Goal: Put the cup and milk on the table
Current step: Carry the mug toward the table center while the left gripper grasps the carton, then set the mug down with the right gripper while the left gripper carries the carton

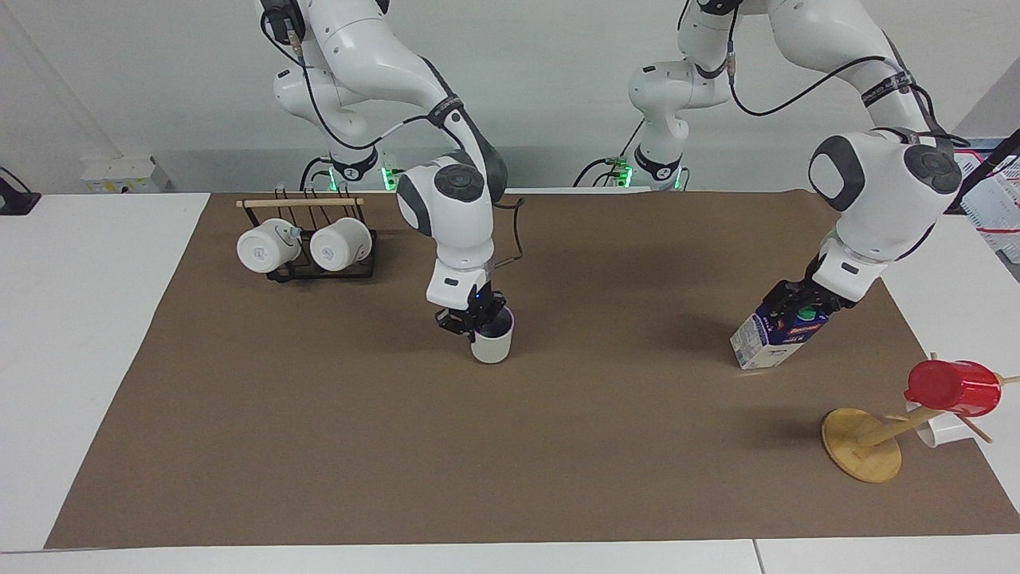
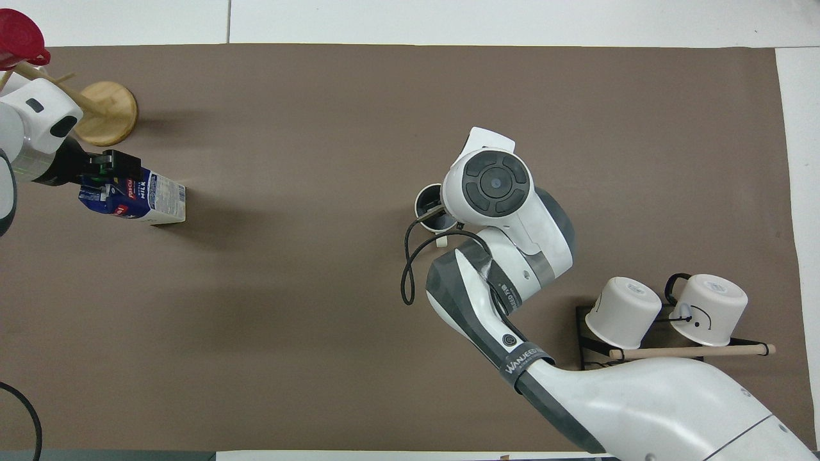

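While the right gripper (image 1: 476, 320) pinches the rim of the cup (image 1: 492, 336) with its fingers clamped together on it, the cup sits upright on the brown mat (image 1: 398, 446) of the table (image 1: 80, 335), about in the middle. It looks like the cup is down or almost down. To do this well, the right arm should make sure the bottom sits flat, then let go gently and lift straight up, so it does not catch the rim and knock the cup over.

The milk (image 1: 771, 335) stands on the mat toward the left arm's end of the table, and it is upright, with its bottom flat. The left gripper (image 1: 801, 304) is right at its top, around the green cap (image 1: 806, 312). I cannot tell if its fingers are squeezing the carton or only standing beside it. This is the tricky part. A bumped carton can fall. I think the left arm should hold the top snugly, set the milk down slowly with its bottom flat, and only then let go.

Near the milk stands a wooden cup tree (image 1: 865, 446) with a red cup (image 1: 952, 388) on it, so the arm should keep away from that.
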`<state>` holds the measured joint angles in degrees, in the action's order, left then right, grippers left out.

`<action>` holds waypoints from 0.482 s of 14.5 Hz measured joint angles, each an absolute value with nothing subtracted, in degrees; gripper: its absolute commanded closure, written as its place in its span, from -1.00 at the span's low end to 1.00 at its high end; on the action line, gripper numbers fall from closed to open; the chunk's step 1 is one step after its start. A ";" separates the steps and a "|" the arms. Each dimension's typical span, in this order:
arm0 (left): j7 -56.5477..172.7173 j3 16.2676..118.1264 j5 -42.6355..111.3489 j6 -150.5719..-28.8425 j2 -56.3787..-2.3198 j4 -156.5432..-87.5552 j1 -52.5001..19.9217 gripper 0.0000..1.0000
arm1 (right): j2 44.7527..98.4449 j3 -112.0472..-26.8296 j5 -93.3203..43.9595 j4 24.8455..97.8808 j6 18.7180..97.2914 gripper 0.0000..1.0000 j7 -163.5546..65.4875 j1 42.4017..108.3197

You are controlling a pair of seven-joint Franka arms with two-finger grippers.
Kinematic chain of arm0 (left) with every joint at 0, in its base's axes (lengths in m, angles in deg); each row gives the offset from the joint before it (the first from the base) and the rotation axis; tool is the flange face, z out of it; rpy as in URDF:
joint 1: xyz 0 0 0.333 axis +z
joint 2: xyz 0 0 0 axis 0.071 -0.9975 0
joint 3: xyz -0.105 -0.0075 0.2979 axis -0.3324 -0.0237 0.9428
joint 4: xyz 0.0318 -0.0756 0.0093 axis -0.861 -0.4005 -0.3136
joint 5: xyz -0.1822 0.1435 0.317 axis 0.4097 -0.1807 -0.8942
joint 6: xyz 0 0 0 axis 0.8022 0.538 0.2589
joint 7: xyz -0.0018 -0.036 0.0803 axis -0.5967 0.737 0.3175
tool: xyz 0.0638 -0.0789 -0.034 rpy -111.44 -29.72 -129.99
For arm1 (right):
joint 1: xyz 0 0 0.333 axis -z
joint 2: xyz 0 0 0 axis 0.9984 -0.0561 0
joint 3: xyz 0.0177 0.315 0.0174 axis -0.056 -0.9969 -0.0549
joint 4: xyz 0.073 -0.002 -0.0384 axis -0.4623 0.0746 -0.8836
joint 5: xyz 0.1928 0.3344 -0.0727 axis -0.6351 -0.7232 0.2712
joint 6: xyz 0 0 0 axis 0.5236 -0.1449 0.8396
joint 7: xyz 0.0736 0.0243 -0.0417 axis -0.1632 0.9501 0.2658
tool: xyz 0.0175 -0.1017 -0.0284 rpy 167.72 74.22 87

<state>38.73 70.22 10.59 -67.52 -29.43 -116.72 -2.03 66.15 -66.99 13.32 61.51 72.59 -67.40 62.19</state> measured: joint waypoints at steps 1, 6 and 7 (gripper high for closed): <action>38.76 70.29 10.58 -67.46 -29.22 -116.72 -1.93 0.96 | 66.15 -66.99 13.32 61.55 72.60 1.00 -67.40 62.19; 39.53 70.14 10.59 -67.37 -28.10 -116.72 -2.12 1.00 | 66.16 -67.00 13.30 61.54 73.21 -1.00 -70.60 62.15; 39.60 70.01 10.59 -67.00 -27.30 -116.70 -2.33 1.00 | 66.28 -67.00 13.30 61.38 73.58 -1.00 -71.90 62.14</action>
